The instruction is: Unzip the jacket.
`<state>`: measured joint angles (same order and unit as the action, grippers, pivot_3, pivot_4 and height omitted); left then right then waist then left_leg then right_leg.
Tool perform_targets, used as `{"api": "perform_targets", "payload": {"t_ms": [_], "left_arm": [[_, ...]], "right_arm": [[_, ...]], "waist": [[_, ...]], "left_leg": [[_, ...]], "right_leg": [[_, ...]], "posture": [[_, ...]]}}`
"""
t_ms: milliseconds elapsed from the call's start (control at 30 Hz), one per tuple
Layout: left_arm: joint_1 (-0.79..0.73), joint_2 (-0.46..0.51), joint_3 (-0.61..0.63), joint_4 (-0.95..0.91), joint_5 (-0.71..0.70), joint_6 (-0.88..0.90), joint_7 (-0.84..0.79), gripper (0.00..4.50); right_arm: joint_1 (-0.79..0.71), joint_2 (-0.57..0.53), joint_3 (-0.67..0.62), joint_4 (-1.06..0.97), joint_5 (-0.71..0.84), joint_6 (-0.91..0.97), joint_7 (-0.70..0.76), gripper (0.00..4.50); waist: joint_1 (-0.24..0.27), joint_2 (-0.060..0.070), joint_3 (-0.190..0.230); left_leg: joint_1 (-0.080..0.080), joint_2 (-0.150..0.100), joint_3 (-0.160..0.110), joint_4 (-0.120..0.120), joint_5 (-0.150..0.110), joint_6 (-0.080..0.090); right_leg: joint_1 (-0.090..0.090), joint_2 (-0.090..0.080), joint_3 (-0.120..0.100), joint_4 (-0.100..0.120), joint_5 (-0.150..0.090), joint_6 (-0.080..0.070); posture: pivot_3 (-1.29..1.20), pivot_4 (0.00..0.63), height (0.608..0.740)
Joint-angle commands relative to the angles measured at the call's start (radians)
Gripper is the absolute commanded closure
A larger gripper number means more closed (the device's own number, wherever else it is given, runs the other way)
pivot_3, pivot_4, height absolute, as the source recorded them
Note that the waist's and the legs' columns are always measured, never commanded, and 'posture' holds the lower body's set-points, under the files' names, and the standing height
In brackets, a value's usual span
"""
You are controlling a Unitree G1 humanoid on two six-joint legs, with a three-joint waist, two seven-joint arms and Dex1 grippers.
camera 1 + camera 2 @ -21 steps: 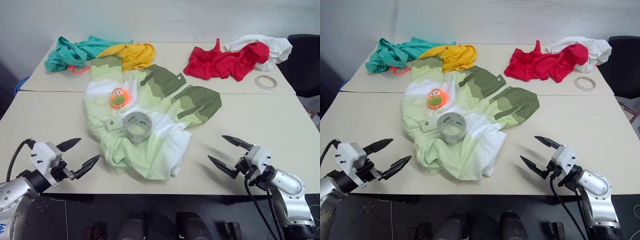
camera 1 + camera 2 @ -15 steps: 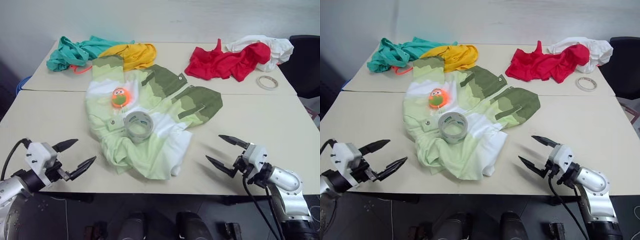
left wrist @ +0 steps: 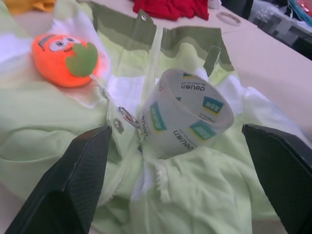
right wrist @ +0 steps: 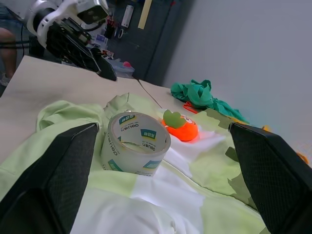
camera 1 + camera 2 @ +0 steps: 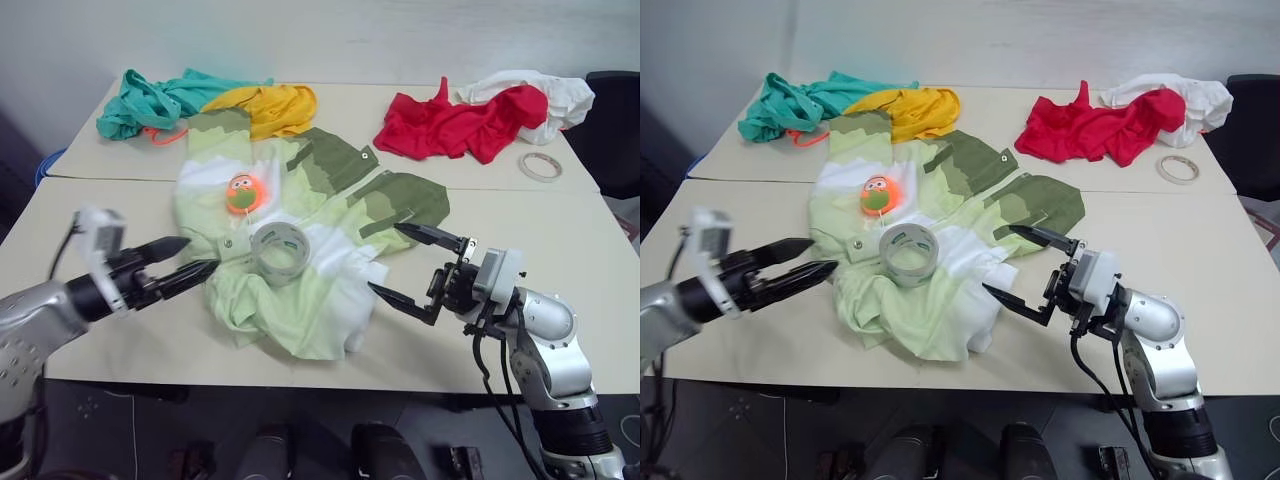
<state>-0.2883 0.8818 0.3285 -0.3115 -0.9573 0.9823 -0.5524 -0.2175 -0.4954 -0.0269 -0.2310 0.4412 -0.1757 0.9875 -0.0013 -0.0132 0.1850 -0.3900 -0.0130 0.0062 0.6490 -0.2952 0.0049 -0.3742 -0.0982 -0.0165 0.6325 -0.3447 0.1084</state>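
Pincers first: the left gripper has its two black fingers spread, tips pointing at the jacket's near-left edge, not touching the cloth. The right gripper also stands spread wide, one finger over the olive band and the other low by the white cloth; it holds nothing.

Between them the jacket lies crumpled on the near table, its hood end toward six o'clock. It is soft, thin fabric in wavy bands of pale green, white and olive, with metal snap buttons along the front placket and a toothed zipper edge showing in the left wrist view. A round, fuzzy orange toy zipper pull, with cartoon eyes and a green patch, rests on the white band at about eleven o'clock from the jacket's middle.

A roll of clear tape, a wide glossy ring with printed labels, sits on the jacket near its centre, at about five o'clock from the toy, lying tilted on the folds.

Farther out, at twelve o'clock, a yellow garment touches the jacket's far edge, and a teal garment is bunched beside it at eleven. At one to two o'clock lie a red garment and a white garment, heaped together, with a small tape ring flat on the table just beside them.
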Motion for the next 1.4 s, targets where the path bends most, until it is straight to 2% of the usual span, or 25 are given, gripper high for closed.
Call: {"api": "perform_targets", "payload": {"t_ms": [33, 167, 367, 500, 667, 733, 867, 933, 1067, 1133, 1200, 1300, 1400], "left_arm": [[-0.161, -0.064, -0.019, 0.075, -0.051, 0.140, 0.146, 0.00], [-0.300, -0.138, -0.071, 0.139, -0.011, 0.252, 0.247, 0.00], [-0.382, -0.161, -0.186, 0.176, 0.070, 0.294, 0.225, 0.00], [-0.433, -0.121, -0.271, 0.181, 0.108, 0.330, 0.149, 0.79], [-0.443, -0.059, -0.355, 0.196, 0.178, 0.308, 0.053, 2.38], [-0.436, -0.068, -0.342, 0.203, 0.186, 0.296, 0.041, 2.97], [-0.425, -0.129, -0.265, 0.209, 0.165, 0.322, 0.054, 4.21], [-0.408, -0.159, -0.200, 0.207, 0.154, 0.318, 0.070, 4.48], [-0.396, -0.220, 0.024, 0.212, 0.077, 0.356, 0.118, 4.48], [-0.373, -0.210, 0.163, 0.223, 0.076, 0.354, 0.174, 4.48], [-0.276, -0.139, 0.339, 0.229, 0.135, 0.321, 0.222, 4.48], [-0.153, -0.072, 0.515, 0.266, 0.202, 0.279, 0.273, 4.48], [0.045, -0.017, 0.659, 0.339, 0.306, 0.218, 0.293, 4.48]], "right_arm": [[0.029, -0.020, -0.069, 0.049, -0.025, -0.063, -0.019, 0.04], [0.066, -0.030, -0.093, 0.071, -0.051, -0.094, -0.031, 0.04], [0.091, -0.024, -0.098, 0.046, -0.069, -0.088, -0.082, 0.04], [0.115, -0.024, -0.105, 0.013, -0.077, -0.074, -0.130, 0.00], [0.144, -0.030, -0.103, -0.019, -0.070, -0.059, -0.160, 0.00], [0.153, -0.032, -0.099, -0.032, -0.065, -0.055, -0.162, 0.00], [0.148, -0.029, -0.087, -0.036, -0.053, -0.050, -0.149, 0.00], [0.132, -0.022, -0.067, -0.027, -0.047, -0.050, -0.130, 0.00], [0.092, -0.003, -0.035, -0.001, -0.039, -0.055, -0.107, 0.00], [0.071, 0.004, -0.025, 0.016, -0.037, -0.061, -0.092, 0.00], [0.044, 0.012, -0.014, 0.040, -0.036, -0.070, -0.077, 0.00], [0.024, 0.023, -0.008, 0.061, -0.037, -0.078, -0.065, 0.00], [0.006, 0.051, -0.012, 0.083, -0.041, -0.107, -0.078, 0.00]], "waist": [[0.000, 0.000, 0.000], [-0.005, -0.001, 0.000], [-0.012, -0.001, 0.000], [-0.003, -0.001, 0.000], [-0.002, -0.001, 0.000], [-0.001, -0.001, 0.000], [0.001, -0.001, 0.000], [0.000, -0.001, 0.000], [-0.006, -0.001, 0.000], [-0.011, -0.001, 0.000], [-0.024, -0.001, 0.000], [-0.031, -0.001, 0.000], [-0.034, -0.001, 0.000]], "left_leg": [[0.000, -0.001, 0.000, 0.000, 0.000, 0.000], [0.000, -0.001, 0.001, 0.001, 0.001, 0.000], [0.001, 0.001, 0.002, 0.001, 0.003, -0.003], [0.001, 0.001, 0.002, 0.001, 0.003, -0.003], [0.001, 0.001, 0.002, 0.001, 0.003, -0.003], [0.001, 0.001, 0.002, 0.001, 0.003, -0.003], [0.000, 0.000, 0.002, 0.002, 0.003, -0.002], [0.000, 0.001, 0.001, 0.003, 0.003, -0.002], [0.000, 0.001, 0.002, 0.002, 0.003, -0.003], [0.000, 0.002, 0.002, 0.002, 0.004, -0.003], [0.001, 0.003, 0.002, 0.002, 0.004, -0.004], [0.004, 0.002, 0.000, -0.001, 0.003, -0.005], [0.004, 0.002, 0.000, -0.001, 0.002, -0.005]], "right_leg": [[0.000, 0.000, 0.000, 0.004, 0.000, 0.000], [-0.001, 0.001, 0.000, 0.006, 0.000, 0.000], [-0.002, 0.003, 0.000, 0.007, 0.000, 0.000], [-0.002, 0.003, 0.001, 0.007, 0.000, 0.000], [-0.002, 0.003, 0.002, 0.007, 0.000, 0.000], [-0.002, 0.003, 0.002, 0.007, 0.000, 0.000], [-0.001, 0.003, 0.002, 0.007, 0.000, 0.000], [-0.001, 0.003, 0.002, 0.007, 0.000, 0.000], [-0.002, 0.003, 0.002, 0.009, 0.000, 0.000], [-0.003, 0.004, 0.001, 0.009, 0.000, 0.000], [-0.003, 0.004, 0.001, 0.009, 0.000, 0.000], [-0.004, 0.004, 0.000, 0.009, 0.000, 0.000], [-0.005, 0.004, 0.000, 0.009, 0.000, 0.000]], "posture": [[0.00, 0.150, 0.740], [0.00, 0.150, 0.740], [0.00, 0.150, 0.740], [0.00, 0.150, 0.740], [0.00, 0.150, 0.740], [0.00, 0.150, 0.740], [0.00, 0.150, 0.740], [0.00, 0.150, 0.740], [0.00, 0.150, 0.740], [0.00, 0.150, 0.740], [0.00, 0.150, 0.740], [0.00, 0.150, 0.740], [0.00, 0.150, 0.740]]}}
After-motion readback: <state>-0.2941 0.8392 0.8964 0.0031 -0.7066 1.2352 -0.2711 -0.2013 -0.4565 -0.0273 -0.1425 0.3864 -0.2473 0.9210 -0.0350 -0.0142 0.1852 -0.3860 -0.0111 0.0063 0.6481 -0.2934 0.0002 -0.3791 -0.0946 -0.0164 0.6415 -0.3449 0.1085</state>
